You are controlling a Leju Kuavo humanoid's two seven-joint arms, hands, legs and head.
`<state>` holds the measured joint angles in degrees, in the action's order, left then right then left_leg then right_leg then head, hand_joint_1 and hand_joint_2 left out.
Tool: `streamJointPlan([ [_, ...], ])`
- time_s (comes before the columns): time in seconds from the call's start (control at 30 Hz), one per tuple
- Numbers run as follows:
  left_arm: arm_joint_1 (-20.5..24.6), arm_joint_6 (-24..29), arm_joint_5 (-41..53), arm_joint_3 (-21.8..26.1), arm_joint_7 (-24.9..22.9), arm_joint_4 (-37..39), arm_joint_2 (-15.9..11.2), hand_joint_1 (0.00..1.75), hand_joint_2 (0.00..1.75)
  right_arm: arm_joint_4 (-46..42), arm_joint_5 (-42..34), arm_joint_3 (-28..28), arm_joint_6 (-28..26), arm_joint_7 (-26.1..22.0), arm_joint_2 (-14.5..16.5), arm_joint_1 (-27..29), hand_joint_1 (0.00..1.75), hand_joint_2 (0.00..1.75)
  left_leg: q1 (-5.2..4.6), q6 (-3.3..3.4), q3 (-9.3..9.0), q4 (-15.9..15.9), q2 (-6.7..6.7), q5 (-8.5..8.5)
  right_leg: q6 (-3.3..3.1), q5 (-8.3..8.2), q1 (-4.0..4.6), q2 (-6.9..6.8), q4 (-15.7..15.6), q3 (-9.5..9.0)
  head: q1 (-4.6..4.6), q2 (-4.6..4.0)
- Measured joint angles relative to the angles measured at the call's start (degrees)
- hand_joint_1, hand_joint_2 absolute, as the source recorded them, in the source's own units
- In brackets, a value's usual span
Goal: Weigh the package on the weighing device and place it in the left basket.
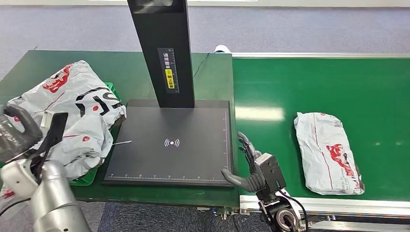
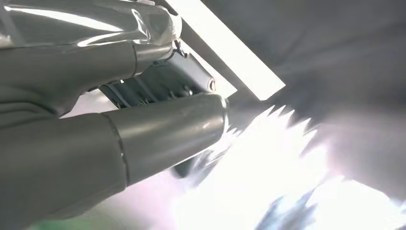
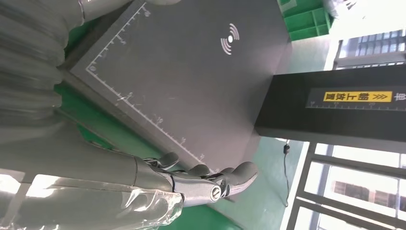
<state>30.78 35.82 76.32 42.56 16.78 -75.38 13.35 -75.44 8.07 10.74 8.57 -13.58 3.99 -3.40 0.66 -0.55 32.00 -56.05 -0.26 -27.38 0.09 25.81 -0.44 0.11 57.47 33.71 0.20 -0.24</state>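
Right hand (image 1: 251,166) empty, fingers spread beside the scale (image 1: 169,145); package (image 1: 329,152) on belt (left hand (image 1: 17,133) unclear).

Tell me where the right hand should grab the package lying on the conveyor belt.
Take the package across its narrow width near the middle, coming down from above. It lies flat and long on the belt, and the right hand sits open just left of it.

The scale (image 1: 169,145) sits mid-tabletop (image 1: 212,72), its post (image 1: 162,48) at the back. Left of it, parcels (image 1: 77,116) fill the basket (image 1: 89,176). Right, one package (image 1: 329,152) lies on the belt (image 1: 290,87).
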Motion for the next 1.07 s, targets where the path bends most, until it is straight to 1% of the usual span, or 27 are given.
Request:
streamJointPlan([
  [0.03,0.0,0.0,1.2,-2.3,-6.7,2.7,-1.0,1.62,0.0,-0.1,0.3,0.0,0.3,0.2,0.0,0.1,0.0,1.75,0.0,0.0,0.0,0.0,0.03,0.01,-0.01,-0.01,0.0,0.01,0.0,0.0,-0.01,0.0],
  [0.07,0.0,-0.1,1.5,-4.8,-12.0,5.1,-2.2,1.24,0.0,-0.2,0.6,-0.1,0.6,0.4,-0.1,0.1,0.0,1.75,0.01,-0.01,0.0,0.0,0.04,0.01,-0.02,-0.02,0.01,0.02,0.0,0.0,-0.01,0.0],
  [0.1,-0.1,-0.3,1.5,-7.1,-15.7,7.1,-3.3,0.81,0.0,-0.2,0.8,-0.1,0.9,0.5,-0.1,0.1,0.0,1.75,0.01,-0.01,0.0,0.0,0.03,0.02,-0.02,-0.02,0.01,0.02,0.0,0.0,-0.01,0.0],
  [0.13,-0.1,-0.6,1.4,-9.2,-18.3,9.0,-4.4,0.38,0.0,-0.2,1.1,-0.1,1.2,0.6,-0.1,0.1,0.0,1.75,0.01,-0.02,0.0,0.0,0.0,0.03,-0.02,-0.02,0.01,0.02,0.0,0.0,-0.01,0.0],
  [0.17,-0.2,-0.9,1.3,-11.1,-20.0,10.6,-5.5,0.06,0.0,-0.2,1.3,-0.1,1.4,0.7,-0.1,0.1,0.0,1.75,0.01,-0.02,0.01,0.0,-0.02,0.03,-0.02,-0.02,0.01,0.01,0.0,0.0,-0.01,0.0],
  [0.2,-0.3,-1.3,1.3,-12.7,-21.2,11.9,-6.4,0.0,0.0,-0.2,1.5,-0.1,1.7,0.7,-0.2,0.1,0.0,1.75,0.01,-0.02,0.02,0.0,-0.02,0.03,-0.02,-0.02,0.01,0.01,0.0,0.0,-0.01,0.0],
  [0.3,-0.8,-1.5,1.3,-16.5,-22.4,14.8,-8.4,0.0,0.0,-0.1,1.9,-0.1,2.4,0.7,-0.2,0.0,0.0,1.75,0.01,-0.02,0.03,0.0,-0.01,0.03,-0.02,-0.02,0.01,0.01,0.0,0.0,-0.01,0.0],
  [0.33,-1.1,-1.2,0.7,-17.4,-21.7,15.2,-8.8,0.0,0.0,-0.1,2.0,-0.1,2.6,0.7,-0.2,-0.1,0.0,1.75,0.01,-0.02,0.03,0.0,-0.01,0.03,-0.02,-0.01,0.01,0.01,0.0,0.0,-0.01,0.0],
  [0.37,-1.4,-0.9,-0.7,-18.1,-20.1,15.2,-9.0,0.0,0.0,0.0,2.1,-0.1,2.8,0.6,-0.2,-0.2,0.0,1.75,0.0,-0.02,0.04,0.0,-0.01,0.03,-0.02,-0.01,0.0,0.01,0.0,0.0,-0.01,0.0],
  [0.4,-1.9,-0.5,-2.8,-18.5,-17.2,14.8,-9.0,0.0,0.0,0.0,2.1,0.0,2.9,0.5,-0.2,-0.3,0.0,1.75,0.0,-0.02,0.04,0.0,-0.01,0.02,-0.02,-0.01,0.0,0.01,0.0,0.0,-0.01,0.0],
  [0.43,-2.6,-0.3,-5.9,-18.6,-12.6,13.7,-8.7,0.0,0.0,0.1,2.1,0.0,3.0,0.4,-0.2,-0.4,0.0,1.75,0.0,-0.02,0.04,0.0,-0.01,0.02,-0.02,-0.01,0.0,0.01,0.0,0.0,-0.02,0.0],
  [0.47,-3.2,-0.1,-9.6,-18.2,-6.4,12.1,-8.1,0.0,0.0,0.1,2.1,0.0,3.1,0.2,-0.2,-0.4,0.0,1.75,0.0,-0.02,0.05,0.0,-0.01,0.02,-0.02,-0.01,0.0,0.01,0.0,0.01,-0.02,0.0],
  [0.53,-4.4,0.0,-17.8,-16.9,7.7,7.8,-5.9,0.0,0.0,0.3,2.1,0.1,3.1,-0.2,-0.2,-0.6,0.0,1.75,-0.01,-0.01,0.07,0.0,-0.02,0.02,-0.01,-0.01,-0.01,0.01,0.0,0.0,-0.02,0.0],
  [0.57,-4.9,0.0,-21.5,-16.1,13.7,5.4,-4.5,0.0,0.0,0.5,2.1,0.2,3.1,-0.4,-0.2,-0.8,0.0,1.75,-0.01,-0.01,0.07,0.0,-0.02,0.02,-0.01,-0.01,-0.02,0.01,0.0,0.0,-0.01,0.0],
  [0.6,-5.6,0.0,-24.5,-15.6,18.0,3.0,-3.2,0.0,0.0,0.7,2.0,0.3,3.1,-0.6,-0.2,-1.0,0.0,1.75,-0.02,0.0,0.07,0.0,-0.01,0.01,-0.01,-0.01,-0.02,0.01,0.0,0.0,-0.01,0.0],
  [0.63,-6.2,0.0,-26.4,-15.2,20.6,0.7,-1.9,0.0,0.0,0.8,2.0,0.4,3.0,-0.8,-0.2,-1.1,0.0,1.75,-0.02,0.0,0.07,0.0,0.0,0.01,-0.01,-0.01,-0.03,0.01,0.0,0.01,-0.01,0.0],
  [0.7,-7.4,0.0,-28.1,-15.0,22.7,-3.4,0.1,0.0,0.0,1.1,1.9,0.7,2.9,-1.1,-0.2,-1.3,0.0,1.75,-0.02,0.0,0.07,0.0,-0.01,0.0,-0.01,-0.01,-0.03,0.01,0.0,0.02,-0.02,0.0],
  [0.8,-8.5,0.0,-28.4,-14.7,23.1,-7.4,1.9,0.0,0.0,1.6,1.9,0.9,2.9,-1.2,-0.2,-1.5,0.0,1.75,-0.01,0.0,0.06,0.0,-0.05,0.0,-0.01,-0.01,-0.01,0.0,0.0,0.02,-0.02,0.0],
  [0.93,-9.2,0.0,-28.4,-14.5,23.2,-10.4,3.3,0.0,0.0,1.9,1.9,1.0,2.9,-1.2,-0.2,-1.7,0.0,1.75,0.02,-0.01,0.06,0.0,-0.04,0.01,-0.01,-0.01,0.01,0.0,0.0,0.01,-0.02,0.0],
  [1.07,-9.6,0.0,-28.4,-14.4,23.2,-11.8,3.9,0.0,0.0,2.1,1.9,1.0,2.9,-1.2,-0.2,-1.7,0.0,1.75,0.02,-0.01,0.06,0.0,-0.04,0.02,-0.01,-0.01,0.01,0.0,0.0,0.0,-0.01,0.0],
])
